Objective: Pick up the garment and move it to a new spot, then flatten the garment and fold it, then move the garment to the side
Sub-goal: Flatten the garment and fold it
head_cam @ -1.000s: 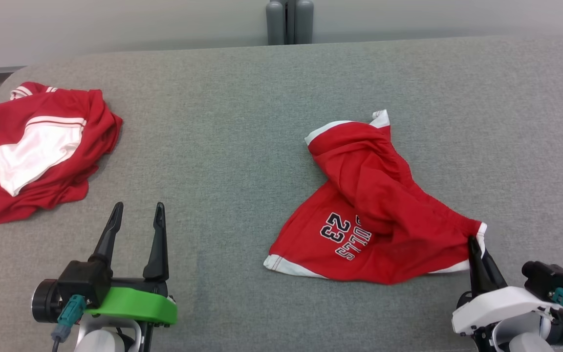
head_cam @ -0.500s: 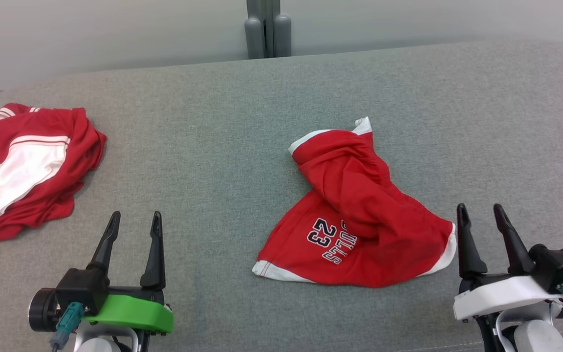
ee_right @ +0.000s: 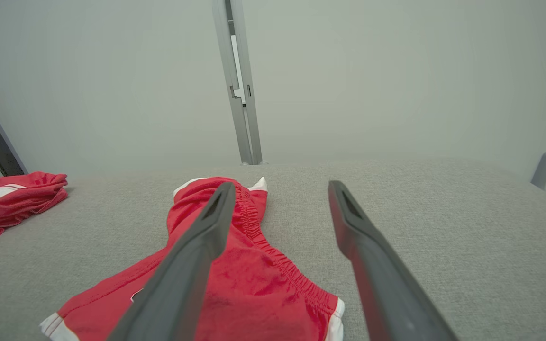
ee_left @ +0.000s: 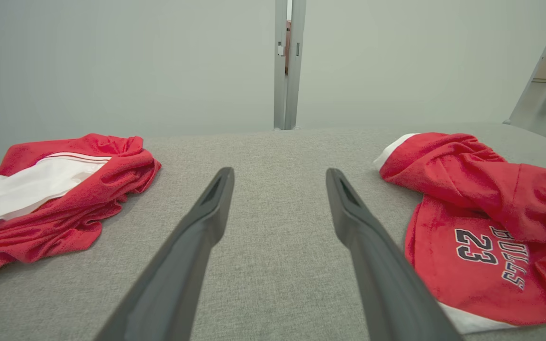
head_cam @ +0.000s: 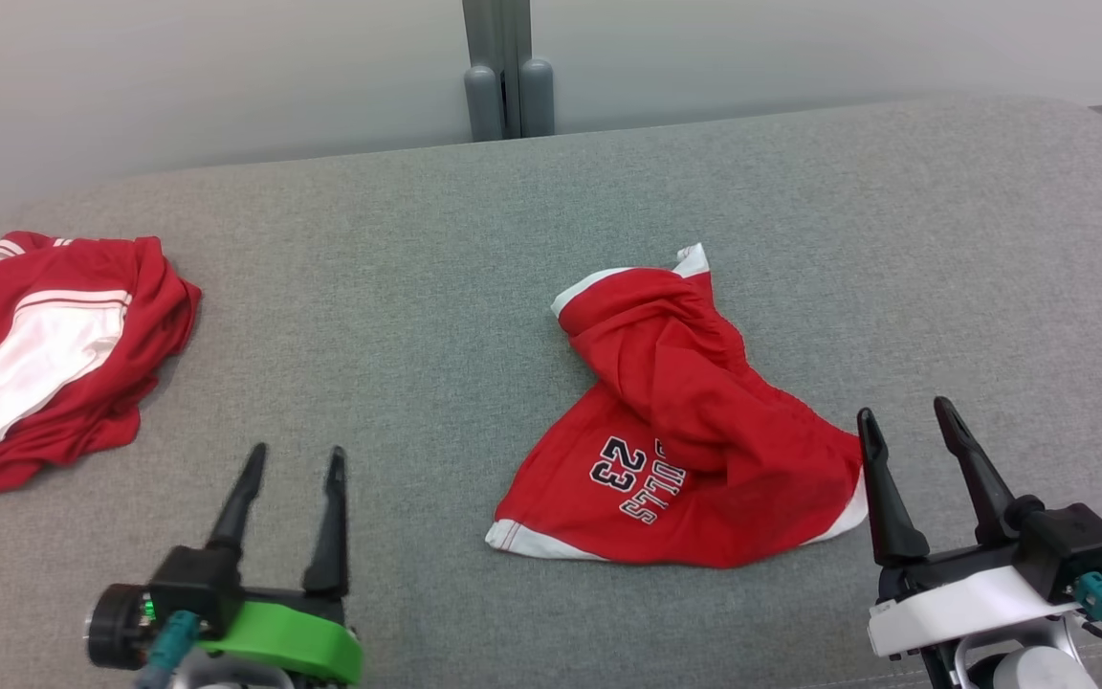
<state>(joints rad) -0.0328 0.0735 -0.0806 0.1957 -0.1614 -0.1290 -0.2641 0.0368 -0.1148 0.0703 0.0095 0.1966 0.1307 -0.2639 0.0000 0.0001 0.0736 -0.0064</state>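
Nearest, the left gripper (head_cam: 297,452) and the right gripper (head_cam: 904,410) are both hovering with fingers spread, holding nothing. Just beside the right gripper, the red garment (head_cam: 694,421) is lying crumpled, right of centre on the grey worktop (head_cam: 398,287). I think its twisted layers are inviting a pinch through several folds, which would spoil the flattening. At the far left another red garment (head_cam: 54,354) is lying.

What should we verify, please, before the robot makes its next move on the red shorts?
1. Right gripper open and empty: ok.
2. Left gripper open and empty: ok.
3. Red Bulls shorts lying flat: not ok, bunched and twisted.
4. Shorts apart from the red-and-white garment: ok.
5. Bare grey upholstered surface around the shorts: ok.
6. Right gripper clear of the shorts' white hem: ok.
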